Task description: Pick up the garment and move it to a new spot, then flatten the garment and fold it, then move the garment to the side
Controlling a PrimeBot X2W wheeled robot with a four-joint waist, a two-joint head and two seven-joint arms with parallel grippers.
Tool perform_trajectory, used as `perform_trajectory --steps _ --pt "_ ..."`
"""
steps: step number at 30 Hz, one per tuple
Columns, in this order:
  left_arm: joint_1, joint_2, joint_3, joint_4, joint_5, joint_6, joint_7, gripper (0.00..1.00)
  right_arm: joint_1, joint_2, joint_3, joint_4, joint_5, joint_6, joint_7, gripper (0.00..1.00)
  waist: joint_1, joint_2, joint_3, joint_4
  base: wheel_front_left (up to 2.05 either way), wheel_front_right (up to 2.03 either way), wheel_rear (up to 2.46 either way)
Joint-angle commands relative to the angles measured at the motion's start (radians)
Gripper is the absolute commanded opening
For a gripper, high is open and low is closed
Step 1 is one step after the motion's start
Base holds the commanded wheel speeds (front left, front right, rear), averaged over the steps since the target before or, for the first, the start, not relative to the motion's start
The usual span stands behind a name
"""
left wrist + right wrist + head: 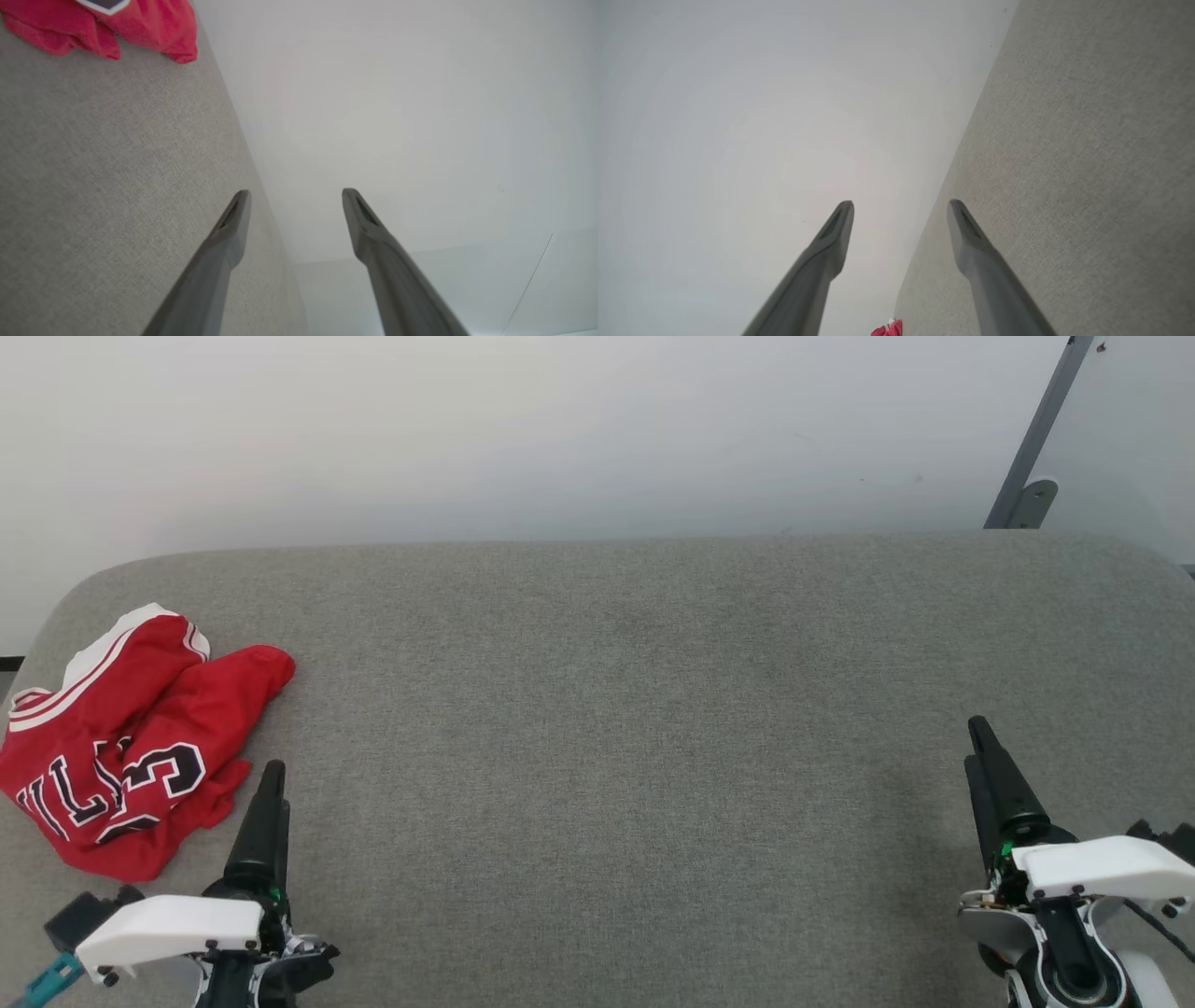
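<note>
The garment (131, 747) is a red jersey with white striped trim and black white-outlined lettering, lying crumpled at the left end of the grey fabric surface (616, 728). My left gripper (271, 779) stands open just right of the garment's lower edge, not touching it. In the left wrist view, the gripper (295, 197) holds nothing and the garment (149, 28) sits at the top left. My right gripper (976, 733) is open at the far right, far from the garment. From the right wrist, the gripper (901, 207) is empty, with a scrap of the garment (888, 329) at the bottom edge.
The grey surface has rounded far corners and ends at a pale wall (560, 429). A grey metal post with a bracket (1036, 457) leans at the back right. Wide bare fabric lies between the two grippers.
</note>
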Motion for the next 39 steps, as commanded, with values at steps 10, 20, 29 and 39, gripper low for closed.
perform_trajectory --steps 10,20,29,39 --pt "-0.059 0.038 0.002 -0.009 0.240 0.000 -0.051 1.00 -0.081 -0.060 0.052 0.006 -0.186 0.000 -0.056 1.00 0.0000 0.0000 0.003 0.002 0.00 0.00 0.00" --pt "-0.054 0.045 0.001 -0.015 0.498 0.003 -0.089 1.00 -0.092 -0.082 0.060 0.008 -0.402 0.000 -0.094 1.00 0.0000 0.0000 0.006 0.004 0.00 0.00 0.00" --pt "-0.048 0.047 0.009 -0.015 0.637 0.002 -0.116 1.00 -0.104 -0.092 0.058 0.012 -0.560 0.000 -0.122 1.00 0.0000 0.0000 0.006 0.005 0.00 0.00 0.00" --pt "-0.047 0.066 -0.011 -0.017 0.804 0.002 -0.148 1.00 -0.123 -0.117 0.074 0.039 -0.781 0.000 -0.154 1.00 0.0000 0.0000 0.006 0.008 0.00 0.00 0.00"
